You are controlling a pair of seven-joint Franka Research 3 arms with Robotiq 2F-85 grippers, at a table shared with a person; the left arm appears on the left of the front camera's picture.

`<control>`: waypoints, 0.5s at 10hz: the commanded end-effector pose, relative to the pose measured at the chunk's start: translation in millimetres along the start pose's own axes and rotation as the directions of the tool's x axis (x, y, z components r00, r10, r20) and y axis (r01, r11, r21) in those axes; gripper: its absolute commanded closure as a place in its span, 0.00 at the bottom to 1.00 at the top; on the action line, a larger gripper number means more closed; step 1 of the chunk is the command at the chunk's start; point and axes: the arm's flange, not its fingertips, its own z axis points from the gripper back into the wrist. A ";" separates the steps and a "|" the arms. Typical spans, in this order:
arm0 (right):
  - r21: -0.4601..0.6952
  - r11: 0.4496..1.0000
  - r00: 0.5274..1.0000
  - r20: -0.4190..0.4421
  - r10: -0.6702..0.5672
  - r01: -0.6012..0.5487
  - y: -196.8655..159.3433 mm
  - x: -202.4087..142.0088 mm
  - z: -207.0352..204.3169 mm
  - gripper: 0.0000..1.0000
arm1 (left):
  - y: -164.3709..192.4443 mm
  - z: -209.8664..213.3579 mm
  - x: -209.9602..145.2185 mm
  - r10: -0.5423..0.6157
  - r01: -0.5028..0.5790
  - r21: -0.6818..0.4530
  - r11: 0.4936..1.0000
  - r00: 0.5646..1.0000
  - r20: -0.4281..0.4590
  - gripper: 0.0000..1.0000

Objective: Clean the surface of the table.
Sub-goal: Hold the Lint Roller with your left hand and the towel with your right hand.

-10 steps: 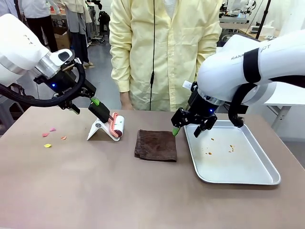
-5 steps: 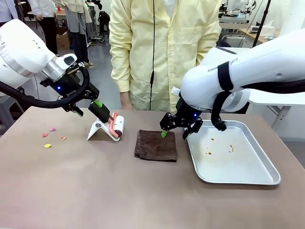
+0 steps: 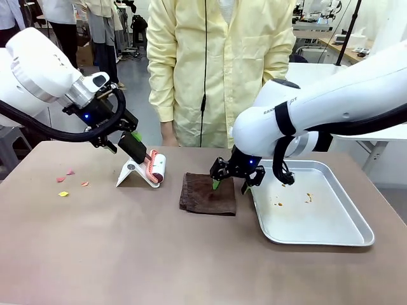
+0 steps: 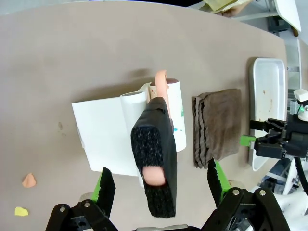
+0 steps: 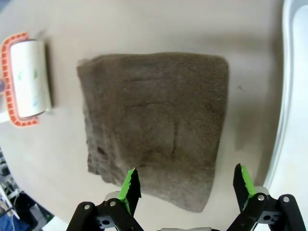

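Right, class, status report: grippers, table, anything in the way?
Left gripper open astride lint roller handle. Right gripper open above brown cloth. Table: coloured scraps on its left part. Metal tray beside cloth.

Table (image 3: pixel 127 254): matte brown-taupe top
Left: coloured scraps (image 3: pixel 63 194) — small, scattered
Middle: white stand (image 3: pixel 129 173), folded brown towel (image 3: pixel 208 193)
Right: metal tray (image 3: pixel 311 219) — just beside the towel

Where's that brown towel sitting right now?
In the front view, the folded dark brown towel lies flat on the brown-taupe table, between the white lint roller on its left and the shallow silver metal tray on its right, under the right gripper.
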 end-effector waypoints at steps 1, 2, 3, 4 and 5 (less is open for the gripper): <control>-0.047 0.998 0.999 0.014 -0.043 0.043 14.2 12.4 -8.3 0.00 | -1.3 -6.7 6.5 0.030 -0.030 -0.024 0.999 0.999 -0.012 0.00; -0.041 0.999 0.999 0.003 -0.034 0.034 14.8 14.3 -10.7 0.00 | -0.3 -8.1 6.7 0.031 -0.031 -0.028 0.999 0.999 -0.016 0.00; -0.045 0.998 0.999 0.001 -0.036 0.036 15.9 15.2 -11.7 0.00 | -1.3 -8.9 6.7 0.033 -0.033 -0.024 0.999 0.999 -0.014 0.00; -0.056 0.997 0.999 0.005 -0.049 0.049 15.9 15.8 -12.2 0.00 | -1.5 -9.1 6.8 0.035 -0.035 -0.025 0.999 0.999 -0.013 0.00; -0.059 0.997 0.998 0.002 -0.056 0.056 15.6 15.9 -12.7 0.00 | -1.1 -9.5 7.8 0.042 -0.042 -0.021 0.999 0.999 -0.011 0.00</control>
